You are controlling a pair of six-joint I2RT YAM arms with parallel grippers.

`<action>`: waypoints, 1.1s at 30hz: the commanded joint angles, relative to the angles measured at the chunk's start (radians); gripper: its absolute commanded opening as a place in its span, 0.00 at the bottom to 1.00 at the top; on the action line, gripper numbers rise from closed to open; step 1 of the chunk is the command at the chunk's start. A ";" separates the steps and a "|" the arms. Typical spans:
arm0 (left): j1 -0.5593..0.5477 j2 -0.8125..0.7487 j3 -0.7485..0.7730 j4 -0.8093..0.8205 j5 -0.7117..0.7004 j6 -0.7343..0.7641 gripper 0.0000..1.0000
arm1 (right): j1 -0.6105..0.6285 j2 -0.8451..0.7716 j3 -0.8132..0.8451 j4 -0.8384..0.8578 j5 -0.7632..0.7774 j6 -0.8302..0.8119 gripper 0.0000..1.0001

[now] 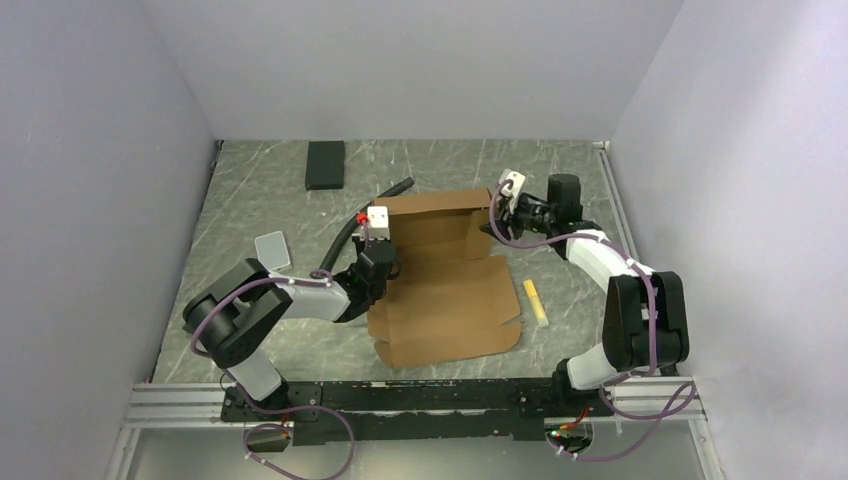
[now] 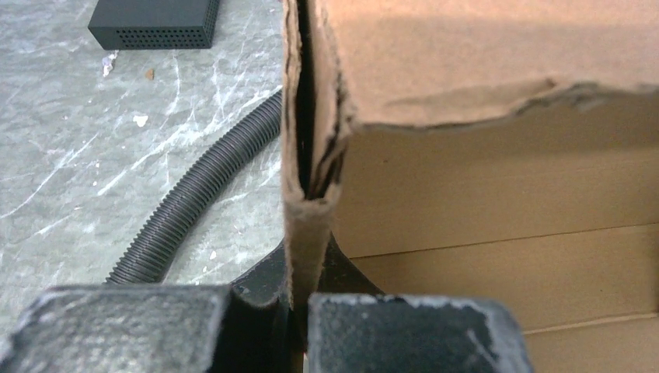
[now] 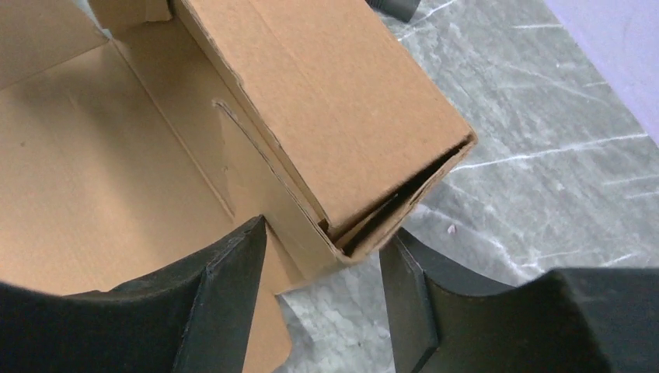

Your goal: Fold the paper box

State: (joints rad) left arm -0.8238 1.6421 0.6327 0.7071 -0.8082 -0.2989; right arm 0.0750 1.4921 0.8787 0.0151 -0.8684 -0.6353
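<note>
The paper box (image 1: pixel 440 275) is a brown cardboard die-cut sheet in the middle of the table, its far part folded up into walls, its near flap lying flat. My left gripper (image 1: pixel 378 262) is shut on the box's left side wall (image 2: pixel 311 210), whose folded double edge stands between my fingers (image 2: pixel 412 334). My right gripper (image 1: pixel 497 222) is open at the box's far right corner. In the right wrist view the folded double wall's end (image 3: pixel 365 148) sits between my spread fingers (image 3: pixel 225 295), just ahead of them.
A small black flat block (image 1: pixel 325 164) lies at the far left. A black corrugated hose (image 1: pixel 365 215) runs behind the box's left side. A clear plastic piece (image 1: pixel 272 250) lies left of it, a yellow stick (image 1: pixel 536 301) right of the box.
</note>
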 commanded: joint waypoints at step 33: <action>-0.010 -0.133 0.202 -0.555 0.165 -0.528 0.00 | 0.257 0.146 0.017 0.330 0.799 0.248 0.08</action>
State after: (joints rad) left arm -0.8303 1.5383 0.7715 0.1677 -0.6735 -0.7467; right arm 0.3187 1.6058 0.8631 0.3676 -0.0860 -0.3462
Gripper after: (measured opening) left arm 0.050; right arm 0.062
